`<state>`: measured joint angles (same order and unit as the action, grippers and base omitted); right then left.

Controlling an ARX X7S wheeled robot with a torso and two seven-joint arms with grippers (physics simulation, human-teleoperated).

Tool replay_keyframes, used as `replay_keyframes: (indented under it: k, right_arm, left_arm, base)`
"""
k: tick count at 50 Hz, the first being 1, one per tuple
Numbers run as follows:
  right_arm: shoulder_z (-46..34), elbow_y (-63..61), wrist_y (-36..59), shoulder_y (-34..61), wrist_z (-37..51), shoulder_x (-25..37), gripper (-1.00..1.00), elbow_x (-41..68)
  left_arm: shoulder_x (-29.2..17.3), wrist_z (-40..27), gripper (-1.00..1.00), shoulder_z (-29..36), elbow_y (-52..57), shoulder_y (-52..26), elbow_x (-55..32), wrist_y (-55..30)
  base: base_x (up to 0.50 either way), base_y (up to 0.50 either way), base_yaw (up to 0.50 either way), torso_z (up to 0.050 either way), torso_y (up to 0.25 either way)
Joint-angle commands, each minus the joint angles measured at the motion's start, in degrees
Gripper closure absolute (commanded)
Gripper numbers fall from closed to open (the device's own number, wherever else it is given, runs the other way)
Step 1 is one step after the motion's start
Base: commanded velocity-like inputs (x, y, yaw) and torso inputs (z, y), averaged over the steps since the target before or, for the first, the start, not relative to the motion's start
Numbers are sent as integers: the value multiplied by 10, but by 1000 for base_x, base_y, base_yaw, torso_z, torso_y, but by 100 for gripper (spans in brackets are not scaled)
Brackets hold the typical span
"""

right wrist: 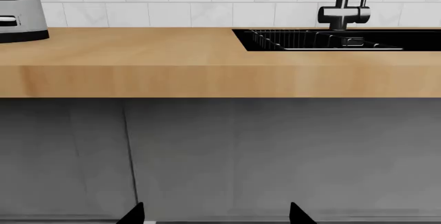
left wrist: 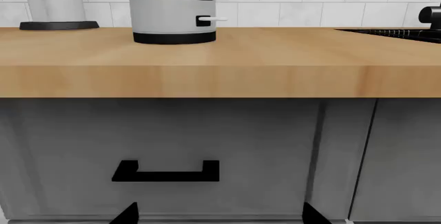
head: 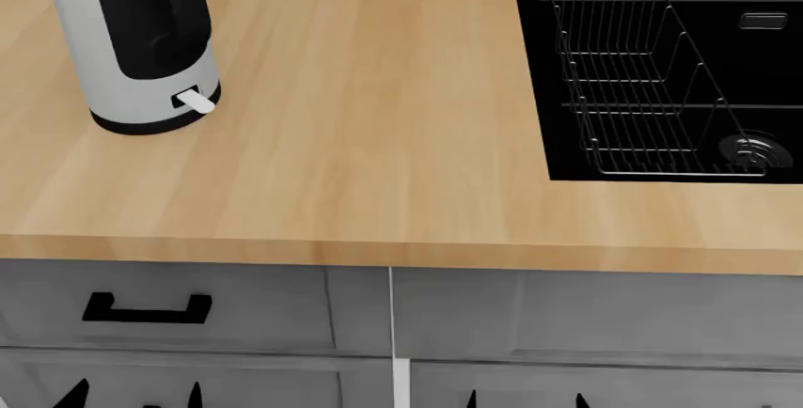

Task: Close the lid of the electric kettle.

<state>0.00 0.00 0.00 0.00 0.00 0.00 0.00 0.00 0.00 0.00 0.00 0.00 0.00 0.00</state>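
The electric kettle [head: 132, 46] is a light-grey cylinder with a black base ring, black handle panel and a small white lever [head: 196, 101]. It stands on the wooden countertop at the head view's upper left. It also shows in the left wrist view [left wrist: 173, 7] and at the edge of the right wrist view [right wrist: 17, 7]. Its top and the lid are cut off in every view. My left gripper [head: 132, 397] and right gripper [head: 525, 400] hang low in front of the grey cabinet fronts, below the counter edge. Both are open and empty, with only the fingertips [left wrist: 127, 213] [right wrist: 134, 213] showing.
A black sink [head: 765, 79] with a wire rack [head: 653, 79] lies at the counter's right, with a black faucet [right wrist: 344, 7] behind it. A white cylinder on a black round base [left wrist: 55, 2] stands left of the kettle. A black drawer handle [head: 145, 309] is on the left cabinet.
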Motion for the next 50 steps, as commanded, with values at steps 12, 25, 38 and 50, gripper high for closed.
replay_keyframes:
  k: [12, 25, 38, 50]
  right_arm:
    - [-32, 0, 3, 0, 32, 29, -100, 31]
    - [-45, 3, 0, 2, 44, 40, -100, 42]
    - [-56, 2, 0, 2, 54, 49, -100, 51]
    - [-70, -5, 1, 0, 64, 58, -100, 50]
  left_arm:
    - [-28, -35, -100, 34, 2, 0, -26, 0]
    - [-44, -45, -100, 53, -3, 2, -24, 26]
    - [-54, -52, -100, 64, 0, 3, -33, 23]
    - [-63, -55, -100, 74, 9, 2, -46, 15]
  base:
    - [0, 0, 0, 0, 0]
    - [0, 0, 0, 26, 24]
    - [0, 0, 0, 49, 49]
    - [0, 0, 0, 49, 55]
